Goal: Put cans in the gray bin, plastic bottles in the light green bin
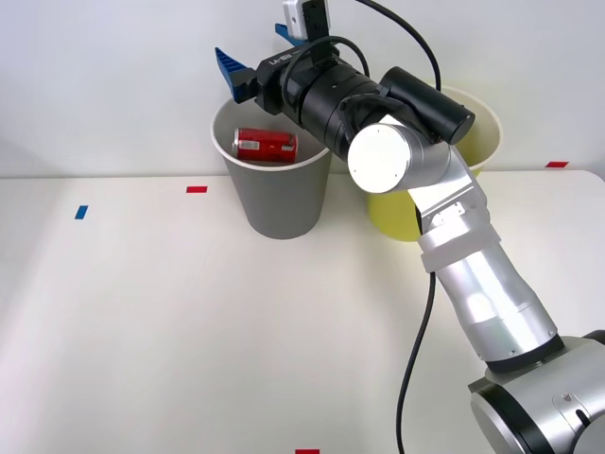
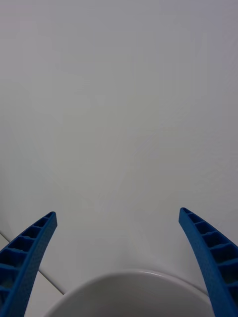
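We saw our right gripper (image 1: 253, 59) spread wide and empty above the tall gray bin (image 1: 280, 202) at the table's far edge; the small red can (image 1: 266, 145) lay inside, so we judged a straight lift clear of the rim wisest

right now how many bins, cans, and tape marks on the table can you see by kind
bins: 2, the gray bin and the light green bin
cans: 1, a red can lying inside the gray bin
red tape marks: 3
blue tape marks: 1
total: 7
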